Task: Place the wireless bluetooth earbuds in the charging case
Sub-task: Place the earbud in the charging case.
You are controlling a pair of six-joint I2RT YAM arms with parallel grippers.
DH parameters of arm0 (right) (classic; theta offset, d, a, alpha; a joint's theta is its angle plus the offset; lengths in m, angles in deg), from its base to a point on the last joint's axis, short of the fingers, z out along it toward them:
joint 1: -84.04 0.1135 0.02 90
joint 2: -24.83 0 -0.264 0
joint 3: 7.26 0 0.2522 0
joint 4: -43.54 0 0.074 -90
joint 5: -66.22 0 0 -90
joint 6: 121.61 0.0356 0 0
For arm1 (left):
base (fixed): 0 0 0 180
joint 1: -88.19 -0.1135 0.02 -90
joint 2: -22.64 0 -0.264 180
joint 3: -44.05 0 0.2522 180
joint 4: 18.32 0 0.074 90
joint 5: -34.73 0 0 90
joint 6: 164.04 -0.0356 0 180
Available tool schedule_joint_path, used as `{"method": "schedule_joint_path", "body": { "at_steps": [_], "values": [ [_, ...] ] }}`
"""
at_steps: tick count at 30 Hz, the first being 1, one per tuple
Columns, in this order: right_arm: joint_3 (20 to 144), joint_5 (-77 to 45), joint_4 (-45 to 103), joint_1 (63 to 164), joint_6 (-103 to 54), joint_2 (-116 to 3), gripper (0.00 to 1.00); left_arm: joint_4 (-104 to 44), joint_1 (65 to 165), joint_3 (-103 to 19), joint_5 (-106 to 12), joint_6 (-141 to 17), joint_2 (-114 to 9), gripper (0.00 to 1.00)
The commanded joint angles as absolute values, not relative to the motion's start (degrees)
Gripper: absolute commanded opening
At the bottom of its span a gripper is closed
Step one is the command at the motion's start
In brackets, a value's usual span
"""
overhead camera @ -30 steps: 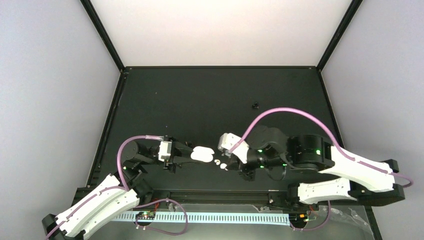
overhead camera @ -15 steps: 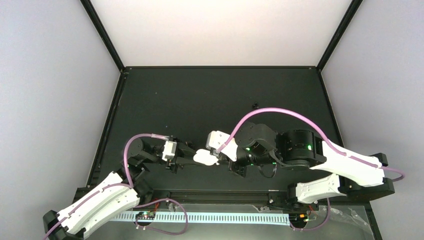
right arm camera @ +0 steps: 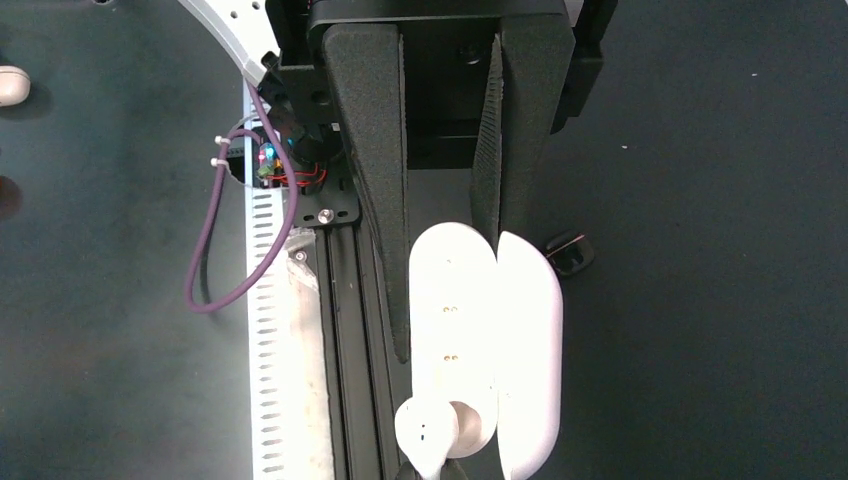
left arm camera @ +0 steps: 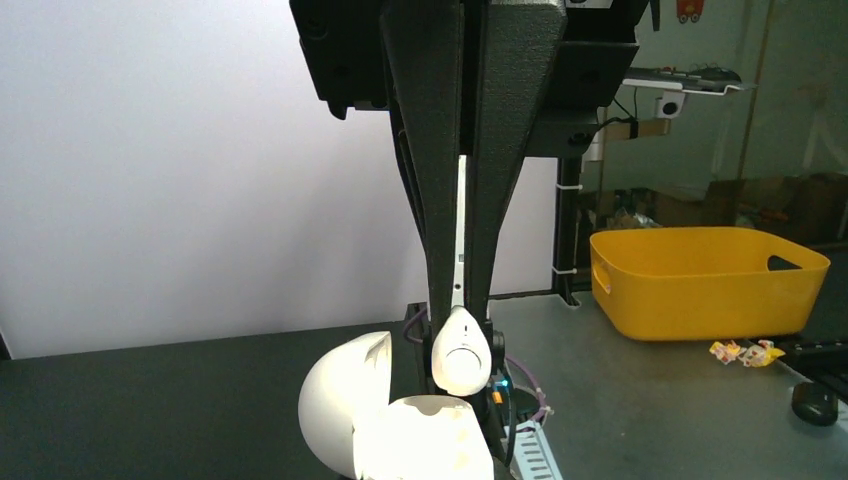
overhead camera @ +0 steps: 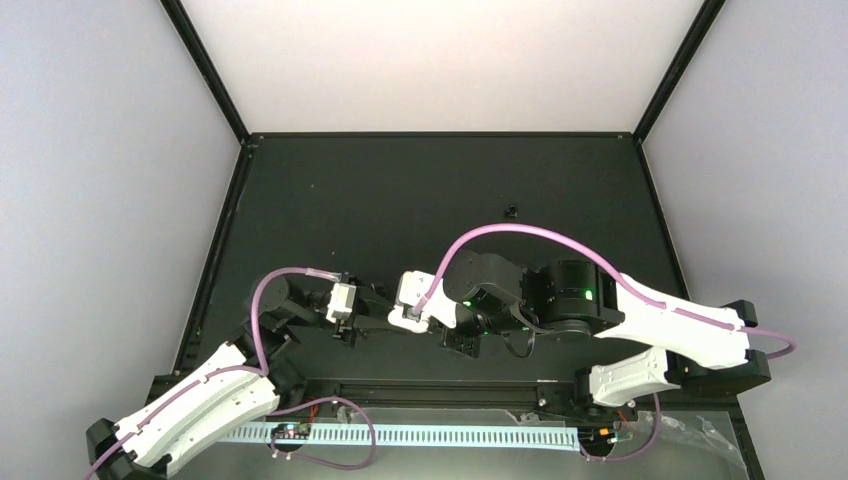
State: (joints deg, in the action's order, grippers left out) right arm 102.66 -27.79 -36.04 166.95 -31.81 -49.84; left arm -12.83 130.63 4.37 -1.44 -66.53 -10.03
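Observation:
The charging case (right arm camera: 455, 300) is open, its lid (right arm camera: 530, 360) standing beside the base. My left gripper (left arm camera: 461, 318) is shut on one white earbud (left arm camera: 462, 355), held just above the case base (left arm camera: 430, 440) next to the lid (left arm camera: 345, 400). In the right wrist view that earbud (right arm camera: 428, 432) sits at the mouth of the end cavity. My right gripper (right arm camera: 450, 295) points down with its fingers a case-width apart, flanking the base; contact does not show. From above, only a sliver of the case (overhead camera: 405, 320) shows under the right wrist. The other earbud is hidden.
The black mounting rail and the slotted white cable duct (right arm camera: 285, 330) run close beside the case. A small black bit (right arm camera: 568, 253) lies by the right finger. Another black bit (overhead camera: 510, 211) lies far back. A yellow bin (left arm camera: 705, 280) stands off the table.
My right arm has swung left until its wrist covers the case. The two small white bits seen beside the case earlier are now hidden under it. The left arm has barely moved.

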Motion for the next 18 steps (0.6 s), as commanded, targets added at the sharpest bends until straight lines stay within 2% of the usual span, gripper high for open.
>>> {"method": "schedule_joint_path", "body": {
  "at_steps": [1, 18],
  "values": [
    [103.0, -29.5, -35.8, 167.4, -32.6, -49.4, 0.01, -13.0, 130.9, 1.8, -0.4, -67.8, -10.2, 0.02],
    [102.5, -30.9, -33.7, 167.4, -33.3, -51.0, 0.01, -13.1, 131.3, 1.7, -0.1, -67.7, -9.9, 0.02]
  ]
}}
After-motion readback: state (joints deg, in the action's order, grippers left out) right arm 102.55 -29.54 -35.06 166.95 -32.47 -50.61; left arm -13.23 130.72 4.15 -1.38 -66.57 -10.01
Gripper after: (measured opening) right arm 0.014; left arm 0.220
